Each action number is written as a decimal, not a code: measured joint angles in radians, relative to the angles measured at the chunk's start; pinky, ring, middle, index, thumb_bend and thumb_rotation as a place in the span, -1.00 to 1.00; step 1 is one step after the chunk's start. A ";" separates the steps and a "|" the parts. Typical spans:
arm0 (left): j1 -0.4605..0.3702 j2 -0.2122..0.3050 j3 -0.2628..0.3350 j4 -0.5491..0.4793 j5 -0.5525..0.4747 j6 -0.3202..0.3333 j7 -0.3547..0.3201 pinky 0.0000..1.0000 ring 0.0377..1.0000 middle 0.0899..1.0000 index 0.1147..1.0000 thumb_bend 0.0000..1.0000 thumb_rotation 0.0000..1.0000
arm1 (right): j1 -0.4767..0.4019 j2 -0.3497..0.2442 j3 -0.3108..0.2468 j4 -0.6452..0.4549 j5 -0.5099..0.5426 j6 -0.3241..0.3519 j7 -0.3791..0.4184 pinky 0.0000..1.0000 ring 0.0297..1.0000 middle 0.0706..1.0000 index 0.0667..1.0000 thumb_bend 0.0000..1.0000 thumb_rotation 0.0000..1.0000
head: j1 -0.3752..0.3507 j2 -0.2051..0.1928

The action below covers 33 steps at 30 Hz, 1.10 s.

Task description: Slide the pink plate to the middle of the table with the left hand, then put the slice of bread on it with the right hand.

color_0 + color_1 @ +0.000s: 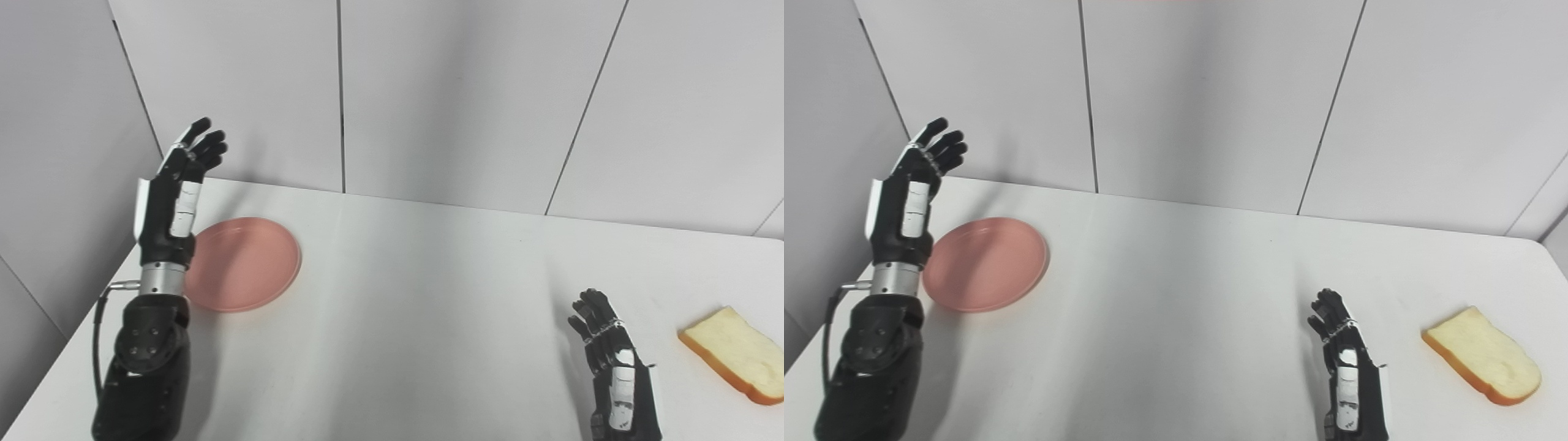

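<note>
table (416,318) — bare middle, open passage right of the pink plate (245,263); slice of bread (735,361) far right of the plate — left hand (177,196) raised at its left edge.

No legible text, labels, brand marks, numbers or signs in either view. Checked: pink plate (242,263), bread slice (1481,355), white surface (416,318), wall panels (459,92), both arm housings. All plain, no markings readable.
</note>
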 measured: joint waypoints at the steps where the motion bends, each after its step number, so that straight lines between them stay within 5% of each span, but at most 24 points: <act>1: -0.009 0.015 0.008 0.024 -0.007 -0.004 -0.006 0.73 0.68 0.64 0.66 0.98 0.77 | 0.000 0.000 0.000 0.000 0.001 0.000 0.000 0.77 0.77 0.76 0.68 0.58 0.93 | 0.000 0.000; 16: -0.098 0.076 0.073 0.303 -0.103 0.035 -0.035 0.78 0.73 0.73 0.74 0.79 0.79 | 0.002 0.000 0.000 -0.002 0.000 0.003 0.000 0.73 0.73 0.65 0.68 0.58 0.93 | -0.008 0.012; 30: -0.151 0.061 0.100 0.594 -0.161 0.029 -0.037 0.69 0.64 0.62 0.67 0.94 0.73 | 0.007 -0.001 0.000 -0.012 0.000 0.015 -0.001 0.73 0.72 0.61 0.69 0.55 0.92 | -0.017 0.037; 33: -0.184 0.066 0.100 0.674 -0.169 -0.027 -0.057 0.69 0.65 0.63 0.70 1.00 0.69 | 0.009 -0.003 0.000 -0.013 0.001 0.016 0.000 0.71 0.70 0.61 0.70 0.53 0.93 | -0.020 0.038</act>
